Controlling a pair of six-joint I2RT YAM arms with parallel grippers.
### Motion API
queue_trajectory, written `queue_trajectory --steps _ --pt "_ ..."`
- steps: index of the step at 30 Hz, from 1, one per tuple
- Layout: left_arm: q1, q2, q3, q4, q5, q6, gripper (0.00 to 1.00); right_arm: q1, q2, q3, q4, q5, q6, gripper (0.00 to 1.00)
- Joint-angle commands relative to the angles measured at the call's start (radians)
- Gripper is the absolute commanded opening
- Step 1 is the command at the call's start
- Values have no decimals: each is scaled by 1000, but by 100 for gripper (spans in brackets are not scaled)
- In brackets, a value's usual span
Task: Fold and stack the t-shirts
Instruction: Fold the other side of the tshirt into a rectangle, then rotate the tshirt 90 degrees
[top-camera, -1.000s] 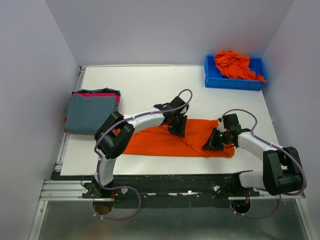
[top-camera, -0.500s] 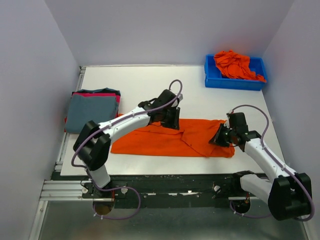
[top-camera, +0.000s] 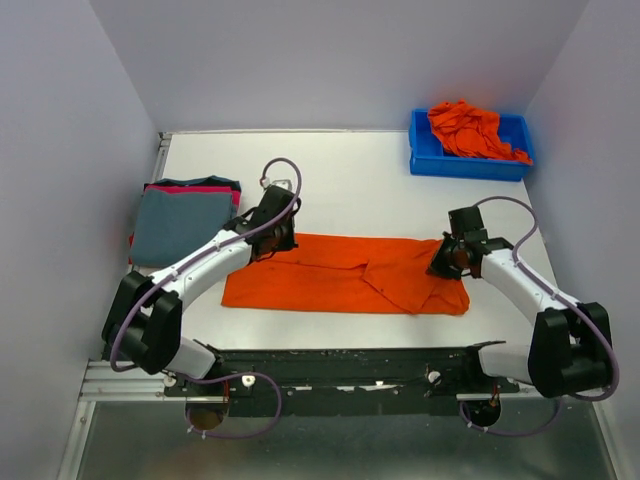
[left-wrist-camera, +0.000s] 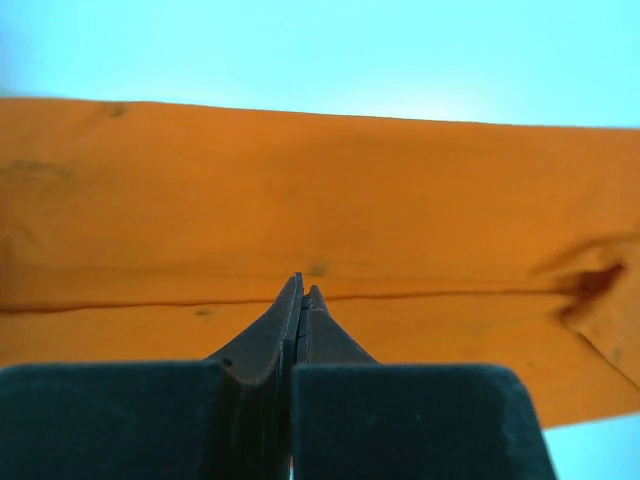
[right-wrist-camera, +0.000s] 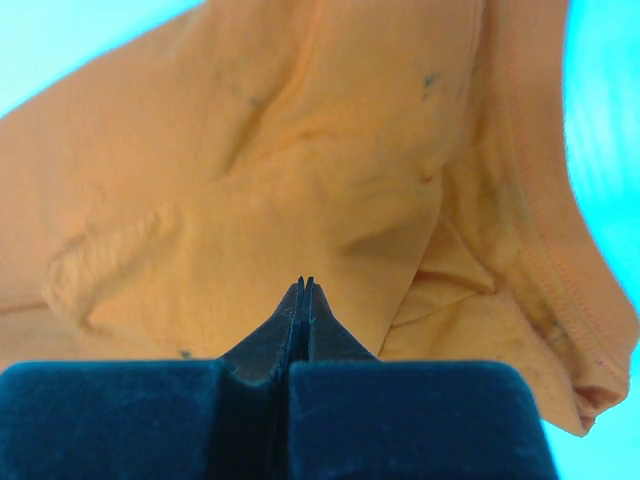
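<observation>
An orange t-shirt (top-camera: 340, 285) lies folded into a long flat strip across the near middle of the table. My left gripper (top-camera: 272, 240) is shut and empty over the strip's far left edge. In the left wrist view its jaws (left-wrist-camera: 303, 290) are pressed together above the cloth (left-wrist-camera: 320, 190). My right gripper (top-camera: 446, 262) is shut and empty over the strip's right end. In the right wrist view its jaws (right-wrist-camera: 305, 283) are closed above rumpled cloth (right-wrist-camera: 250, 150). A folded grey-blue t-shirt (top-camera: 178, 228) lies on a red-pink one (top-camera: 190, 187) at the left.
A blue plastic bin (top-camera: 425, 158) at the back right corner holds several crumpled orange shirts (top-camera: 468, 130). White walls stand on three sides. The table's near edge is a black rail (top-camera: 340, 362) with the arm bases.
My left gripper has swept left along the shirt's far edge, from the middle to the left end. My right gripper has shifted slightly back at the right end. The shirt lies flatter.
</observation>
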Motion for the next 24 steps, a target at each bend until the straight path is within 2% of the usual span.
queue_trajectory --steps 1,13,18,24 --pt "54 22 -29 62 -83 -32 0 0 60 91 -30 163 61 1" --pt "94 263 89 -4 -147 -65 0 -17 264 211 -65 200 131 1" --pt "96 331 111 -7 -99 -67 0 -20 338 249 -65 225 148 1" --pt "94 349 47 19 -22 -96 0 -20 479 376 -97 222 142 1"
